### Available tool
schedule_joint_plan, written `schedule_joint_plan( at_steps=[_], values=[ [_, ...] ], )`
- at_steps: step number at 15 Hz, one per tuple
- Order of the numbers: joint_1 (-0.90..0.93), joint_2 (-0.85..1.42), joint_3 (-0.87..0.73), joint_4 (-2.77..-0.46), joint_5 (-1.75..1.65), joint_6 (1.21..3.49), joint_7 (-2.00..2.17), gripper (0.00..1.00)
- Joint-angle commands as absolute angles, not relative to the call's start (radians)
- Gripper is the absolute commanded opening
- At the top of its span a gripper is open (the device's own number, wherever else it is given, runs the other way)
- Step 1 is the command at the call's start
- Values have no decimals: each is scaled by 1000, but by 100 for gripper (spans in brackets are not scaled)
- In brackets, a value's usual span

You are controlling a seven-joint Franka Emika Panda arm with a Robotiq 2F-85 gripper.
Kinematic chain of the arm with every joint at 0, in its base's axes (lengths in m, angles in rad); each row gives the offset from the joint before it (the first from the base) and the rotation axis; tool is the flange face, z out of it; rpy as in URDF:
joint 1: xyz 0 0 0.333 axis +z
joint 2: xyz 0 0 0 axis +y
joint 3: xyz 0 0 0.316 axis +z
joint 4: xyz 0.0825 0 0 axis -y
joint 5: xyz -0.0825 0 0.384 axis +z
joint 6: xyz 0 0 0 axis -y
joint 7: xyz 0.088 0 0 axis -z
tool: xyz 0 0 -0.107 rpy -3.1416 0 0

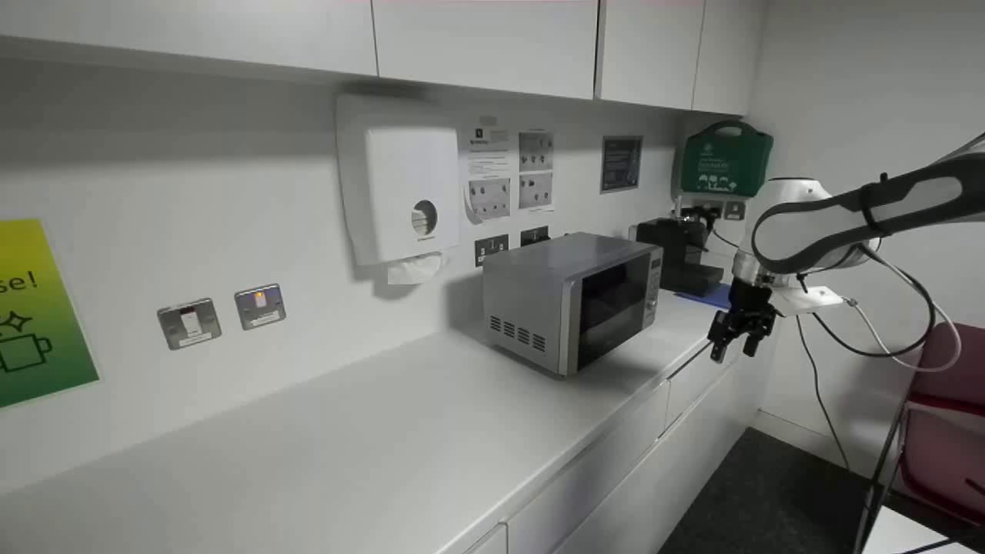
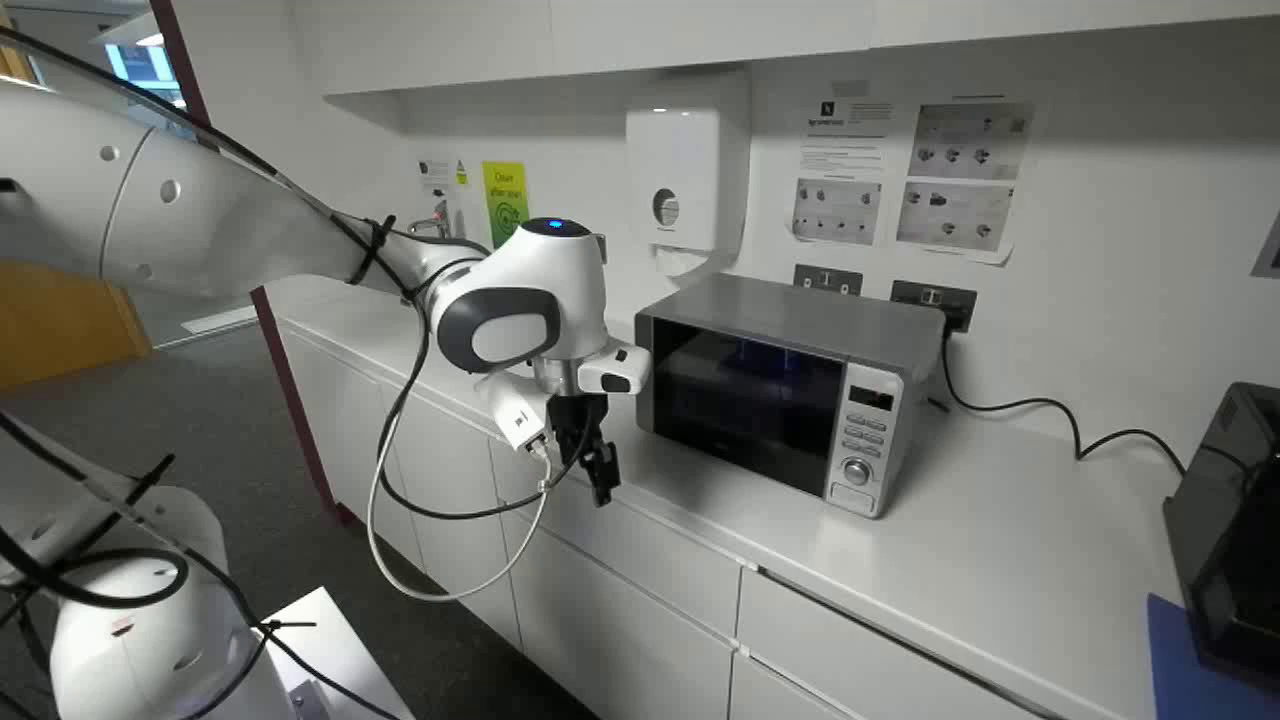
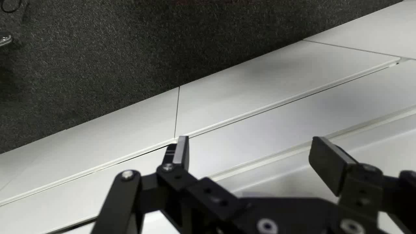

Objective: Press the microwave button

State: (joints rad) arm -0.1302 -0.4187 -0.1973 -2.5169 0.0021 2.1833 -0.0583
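White worktop [image 1: 369, 446] along a white wall [image 1: 192, 200]. Your claw [image 3: 250, 139] points down by the worktop's front edge, wide and empty, likely because pressing needs no grip. Farther in, apart from the claw, the microwave [image 2: 785, 390] stands on the worktop, buttons [image 2: 864, 436] facing outward, presumably placed for easy reach.
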Motion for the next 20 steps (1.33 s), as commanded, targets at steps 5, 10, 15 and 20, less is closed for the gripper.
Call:
schedule_joint_plan(
  at_steps=[5,10,15,20],
  values=[
    [-142,-417,-187,-2515,7,2181,-63,100],
    [-134,-362,-193,-2506,155,2394,53,100],
    [-122,-293,-200,-2488,333,2574,147,100],
    [-108,-247,-217,-2445,550,2666,193,100]
  ],
)
